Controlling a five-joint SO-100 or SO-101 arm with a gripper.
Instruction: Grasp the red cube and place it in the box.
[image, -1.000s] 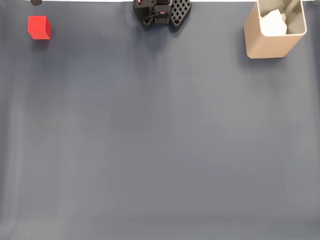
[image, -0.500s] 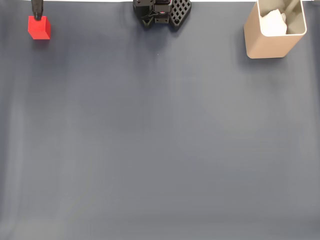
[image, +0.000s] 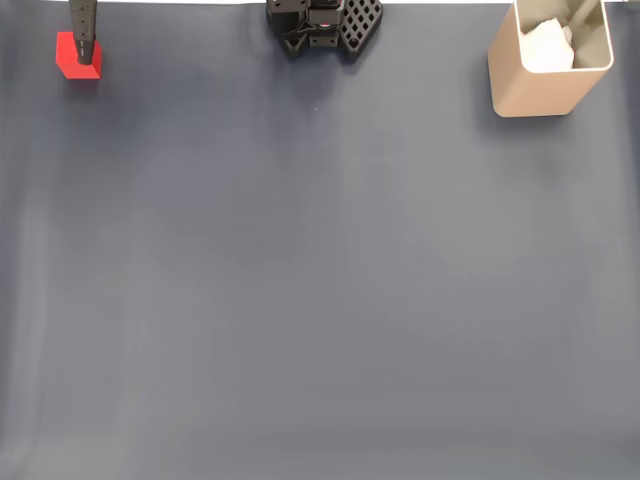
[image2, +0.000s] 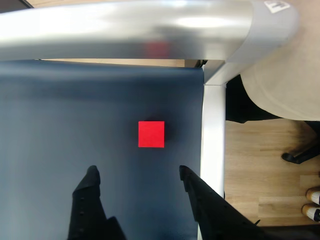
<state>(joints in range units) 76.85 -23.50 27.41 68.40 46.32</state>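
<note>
My end effector (image2: 136, 174) has dropped further over the red cube (image2: 151, 134), fingers spread wide, on the dark grey desk (image: 320, 280); wooden floor (image2: 260, 175) beyond.

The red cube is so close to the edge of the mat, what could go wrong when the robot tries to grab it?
1. The red cube sits near the mat's edge, beside the metal frame. A bump from a finger could push it off the mat.
2. The open gripper is not yet around the cube, so closing now would probably miss.
3. The box stands far across the table in the fixed view, so a weak grip might drop the cube on the way.
</note>
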